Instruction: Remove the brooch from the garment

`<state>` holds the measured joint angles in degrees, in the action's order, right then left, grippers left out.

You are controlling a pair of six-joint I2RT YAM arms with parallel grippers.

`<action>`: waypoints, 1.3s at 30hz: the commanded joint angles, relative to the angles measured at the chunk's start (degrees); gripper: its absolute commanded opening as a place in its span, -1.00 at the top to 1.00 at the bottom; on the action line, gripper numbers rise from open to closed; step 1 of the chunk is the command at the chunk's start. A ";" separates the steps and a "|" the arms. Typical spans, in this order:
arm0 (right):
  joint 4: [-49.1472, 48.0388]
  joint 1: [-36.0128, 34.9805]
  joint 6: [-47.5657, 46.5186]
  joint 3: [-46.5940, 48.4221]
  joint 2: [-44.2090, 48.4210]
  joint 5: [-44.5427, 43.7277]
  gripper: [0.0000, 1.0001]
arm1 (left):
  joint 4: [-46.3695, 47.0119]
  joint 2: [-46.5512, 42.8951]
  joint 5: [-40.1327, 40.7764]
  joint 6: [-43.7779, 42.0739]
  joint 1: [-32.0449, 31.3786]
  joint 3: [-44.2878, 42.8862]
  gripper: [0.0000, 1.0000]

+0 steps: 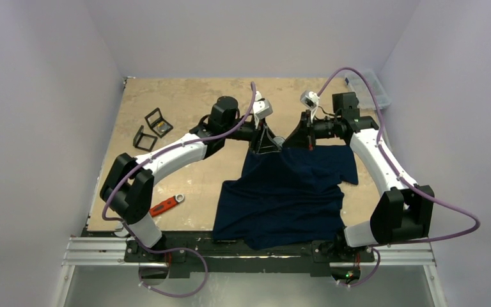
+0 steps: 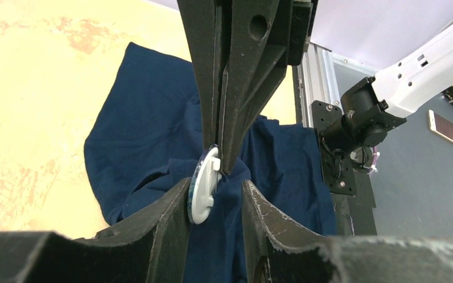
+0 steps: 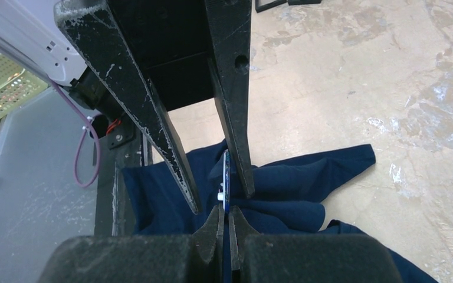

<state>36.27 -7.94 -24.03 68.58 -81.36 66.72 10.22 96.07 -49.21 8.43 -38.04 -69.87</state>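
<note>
The garment (image 1: pixel 281 198), a dark navy T-shirt, lies on the table with its upper part lifted between the two arms. The brooch (image 2: pixel 203 187) is a round disc with a white back and clasp, seen edge-on in the right wrist view (image 3: pixel 226 174). My right gripper (image 3: pixel 225 207) is shut on the brooch's edge together with some cloth. My left gripper (image 2: pixel 215 183) stands open around the brooch. Its left finger (image 2: pixel 165 218) lies against the disc's face, and its right finger (image 2: pixel 265 218) is apart from it, with navy cloth between. In the top view the brooch is partly hidden.
Black square frames (image 1: pixel 152 128) lie at the back left of the table. A red-handled tool (image 1: pixel 167 204) lies near the left arm. A clear box (image 1: pixel 371 86) sits at the back right corner. Off the table are a green basket (image 3: pixel 6 88) and a phone (image 2: pixel 451 131).
</note>
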 commanded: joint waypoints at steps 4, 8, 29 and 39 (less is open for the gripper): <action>-0.83 -0.35 -0.58 -0.64 2.59 0.08 1.00 | 2.77 -1.85 1.30 1.34 -0.23 -2.30 0.40; -0.87 -0.38 -0.78 -0.72 2.79 0.30 1.00 | 2.52 -1.60 2.09 1.15 -0.26 -2.28 0.61; -15.64 -3.12 11.28 -7.50 8.07 -4.59 1.00 | -2.80 -0.54 19.42 16.44 -0.56 -2.83 0.79; -14.78 -3.28 10.41 -7.85 8.76 -6.24 1.00 | -2.79 -1.54 22.15 20.14 -0.49 -1.68 0.69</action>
<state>21.61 -9.87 -14.61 60.71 -75.59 56.88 5.96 96.07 -34.17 26.00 -39.18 -71.00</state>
